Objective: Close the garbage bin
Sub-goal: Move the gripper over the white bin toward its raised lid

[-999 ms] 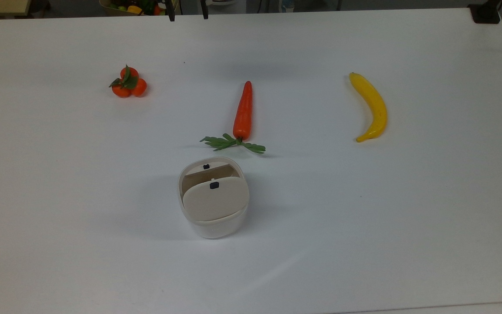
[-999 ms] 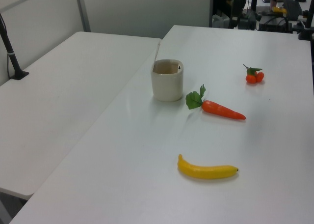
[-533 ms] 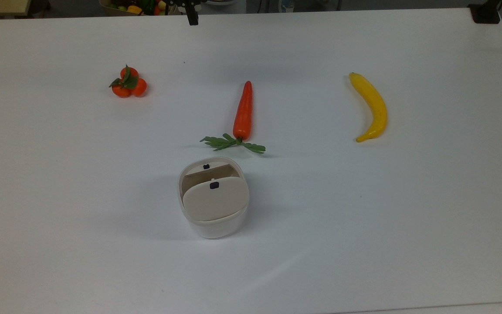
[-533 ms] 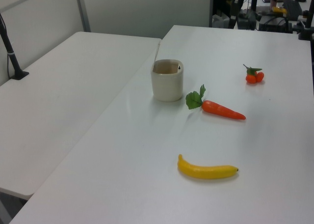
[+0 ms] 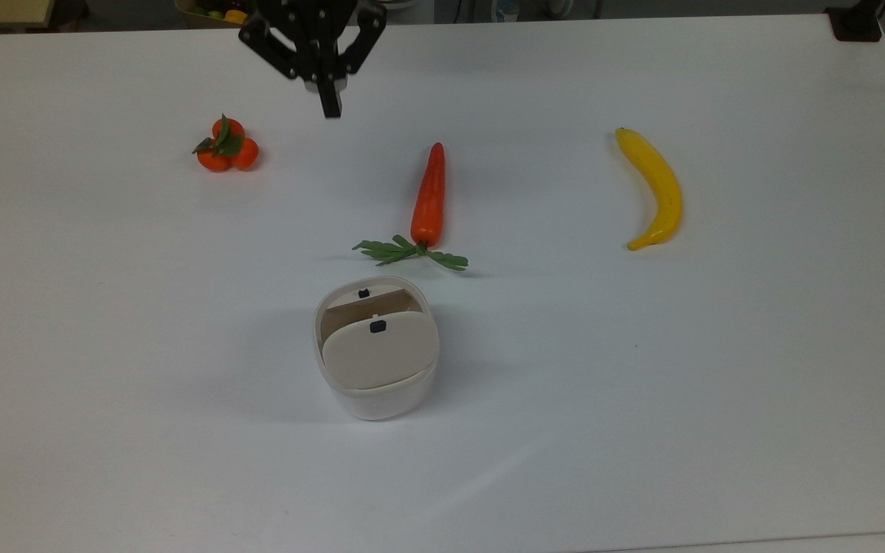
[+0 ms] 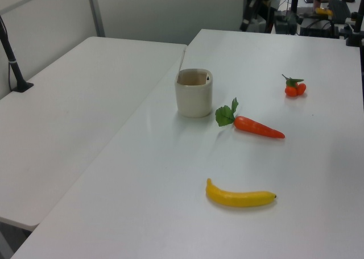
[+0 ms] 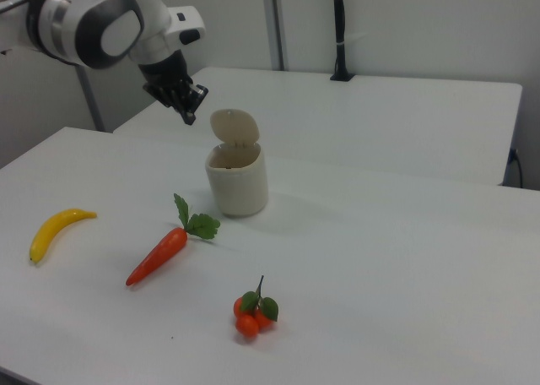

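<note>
The garbage bin [image 5: 376, 395] is a small white tub near the middle of the table. Its beige lid [image 5: 379, 357] with a black tab stands raised on its hinge, leaving the mouth uncovered. The right view shows the bin [image 7: 238, 182] with the lid [image 7: 235, 127] upright above its back rim. In the left view the bin [image 6: 193, 94] sits beside the carrot's leaves. My gripper [image 5: 331, 104] hangs shut and holding nothing over the far part of the table, well away from the bin. In the right view the gripper [image 7: 188, 108] is up and to the right view's left of the lid.
A carrot [image 5: 429, 196] with green leaves lies just beyond the bin. A cluster of small tomatoes [image 5: 227, 146] lies at the top view's left and a banana [image 5: 654, 188] at the top view's right. A second table [image 6: 85, 100] adjoins this one.
The gripper's fingers came together, and the arm moved in from the far table edge toward the middle. The bin, lid and fruit have not moved.
</note>
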Action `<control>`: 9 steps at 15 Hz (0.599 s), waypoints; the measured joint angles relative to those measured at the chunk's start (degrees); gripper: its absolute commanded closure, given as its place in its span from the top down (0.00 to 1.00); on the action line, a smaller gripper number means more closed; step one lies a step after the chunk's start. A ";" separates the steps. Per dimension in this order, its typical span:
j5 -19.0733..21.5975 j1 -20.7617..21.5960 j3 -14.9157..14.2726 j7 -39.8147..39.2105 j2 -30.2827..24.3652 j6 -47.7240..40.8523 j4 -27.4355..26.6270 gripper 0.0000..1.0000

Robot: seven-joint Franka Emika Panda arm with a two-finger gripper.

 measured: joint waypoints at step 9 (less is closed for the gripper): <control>0.17 0.21 0.08 3.33 10.32 22.95 4.44 0.00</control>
